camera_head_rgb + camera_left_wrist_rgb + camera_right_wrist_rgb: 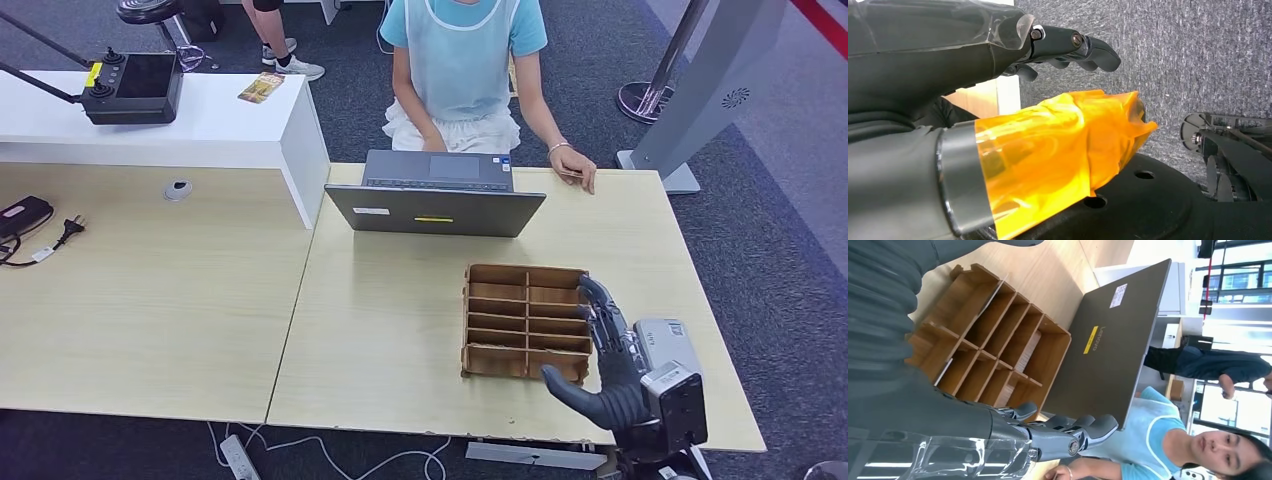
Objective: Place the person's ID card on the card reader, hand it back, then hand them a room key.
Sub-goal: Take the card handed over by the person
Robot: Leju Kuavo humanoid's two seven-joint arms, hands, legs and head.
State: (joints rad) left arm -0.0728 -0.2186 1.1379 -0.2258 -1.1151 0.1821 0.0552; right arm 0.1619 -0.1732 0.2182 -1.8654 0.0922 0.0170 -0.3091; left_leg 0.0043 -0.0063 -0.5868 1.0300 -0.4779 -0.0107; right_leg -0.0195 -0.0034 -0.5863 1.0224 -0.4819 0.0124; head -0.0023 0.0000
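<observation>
Card-slot organiser (525, 320) of thin brown wood, rectangular compartments; right hand (605, 355) above, dark fingers (1088, 427) spread, empty.

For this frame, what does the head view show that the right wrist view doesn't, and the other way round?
Head view alone: the whole pale wooden table, the white raised counter with a black controller box on it, and a black power plug and cable.

Right wrist view alone: bright windows behind.

Both: the brown wooden divided organiser tray, the grey open laptop, the seated person in a light blue top, and the robot's right hand, holding nothing.
</observation>
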